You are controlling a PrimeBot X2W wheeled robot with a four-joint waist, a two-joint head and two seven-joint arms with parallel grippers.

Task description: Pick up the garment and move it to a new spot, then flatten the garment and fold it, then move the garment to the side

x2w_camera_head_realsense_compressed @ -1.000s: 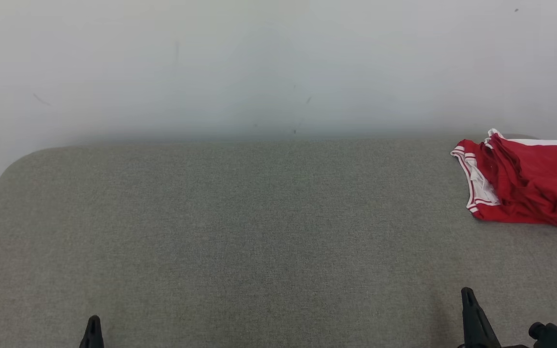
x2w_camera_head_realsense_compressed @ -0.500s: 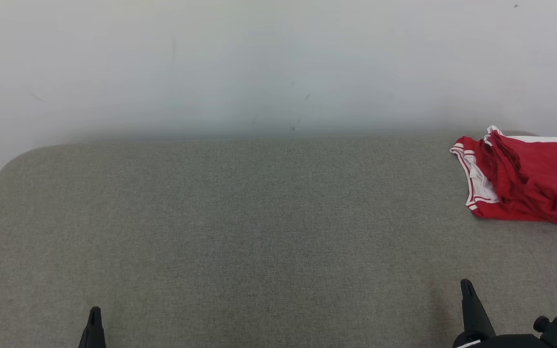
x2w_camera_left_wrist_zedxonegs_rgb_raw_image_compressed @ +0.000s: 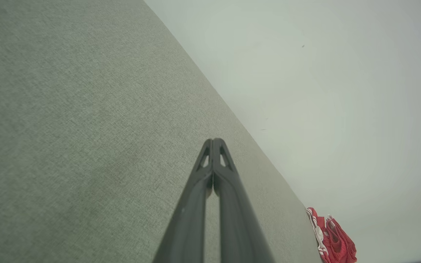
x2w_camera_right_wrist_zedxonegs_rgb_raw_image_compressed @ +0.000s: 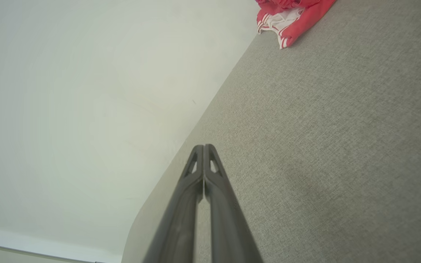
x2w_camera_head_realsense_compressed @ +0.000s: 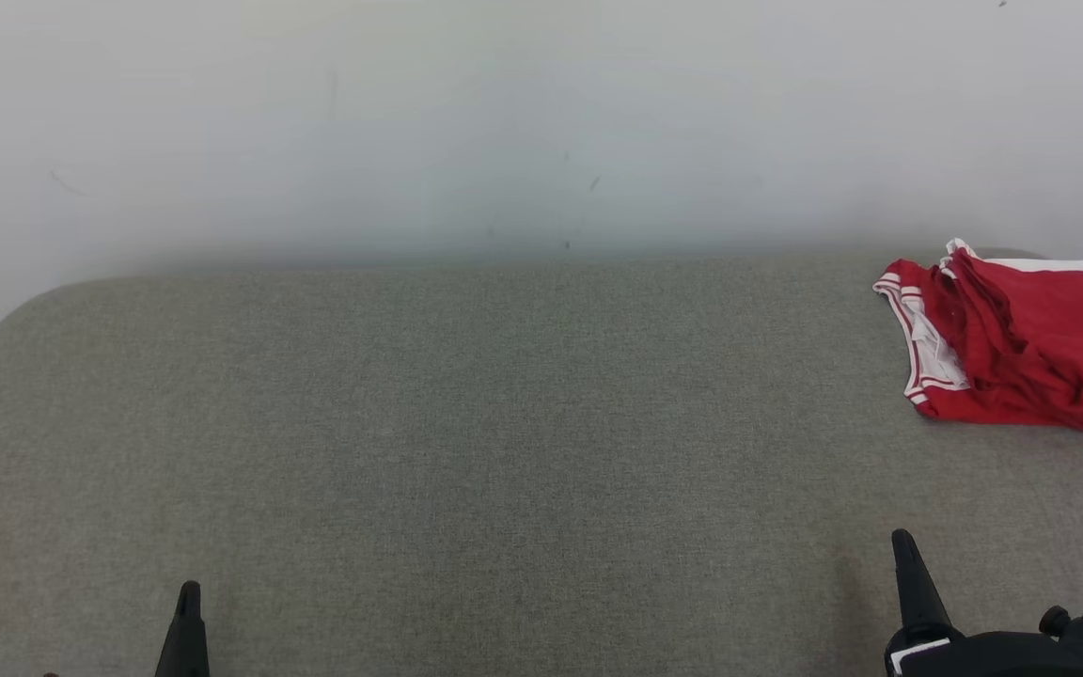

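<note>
Fingertips first, at the near edge: left gripper (x2w_camera_head_realsense_compressed: pixel 188 590) and right gripper (x2w_camera_head_realsense_compressed: pixel 902 541) are both pinched tight, holding nothing, above the grey fabric table (x2w_camera_head_realsense_compressed: pixel 504 423). Out at the far right corner, the red shorts (x2w_camera_head_realsense_compressed: pixel 1021 343) with white trim lie crumpled beside the pale wall (x2w_camera_head_realsense_compressed: pixel 504 122), well apart from both.

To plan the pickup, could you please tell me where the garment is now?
In the head view, the garment lies at the far right corner of the table, by the wall.
</note>
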